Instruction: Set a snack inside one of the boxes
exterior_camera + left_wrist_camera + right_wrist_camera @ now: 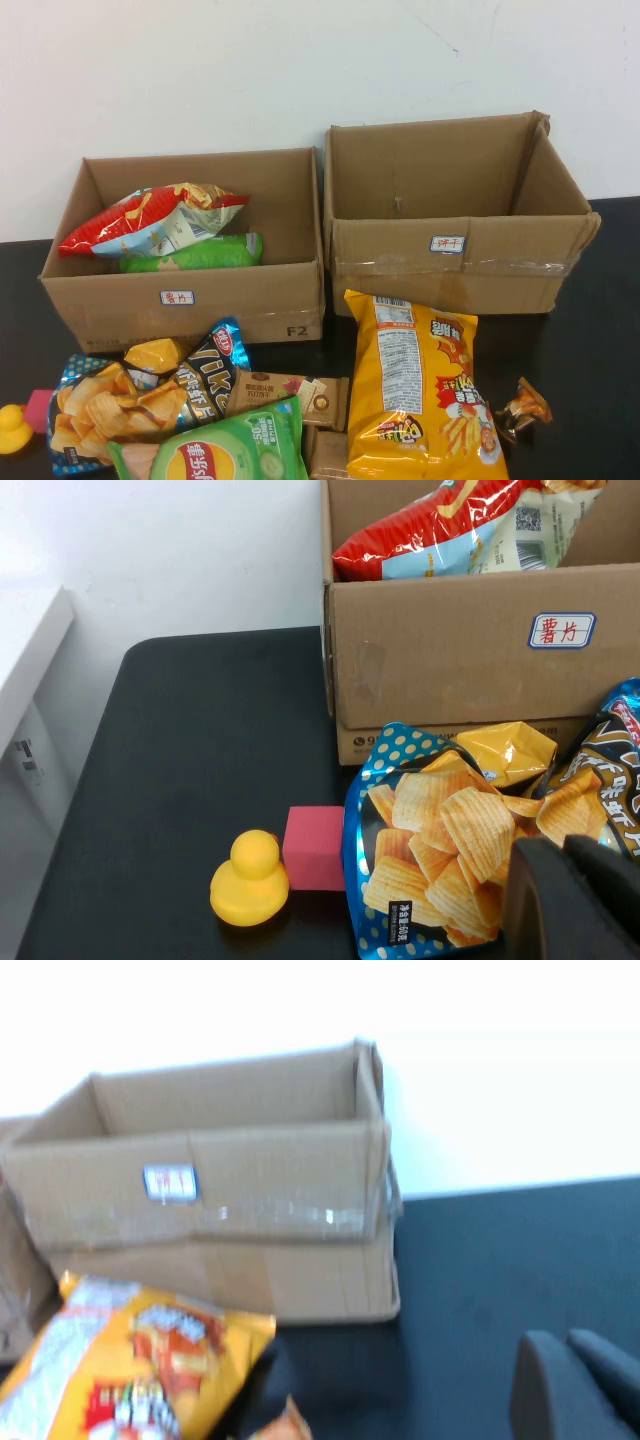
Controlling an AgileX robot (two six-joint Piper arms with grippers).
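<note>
Left hand (575, 900) high above the table, right hand (580, 1385) over bare worktop (500, 1260); cannot tell spread or pressed. Could crush chips if squeezed hard.

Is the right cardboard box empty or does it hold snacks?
Empty, as far as visible: the right box shows only bare cardboard inside; its floor near the front wall is hidden.

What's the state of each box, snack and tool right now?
Left box: open, holding a red chip bag and a green bag.
Right box: open, nothing visible inside.
Big yellow bag: flat on the table, sealed.
Blue chip bag: lying on the table.
Left tool: high above the table, holding nothing.
Right tool: above the table, holding nothing.
</note>
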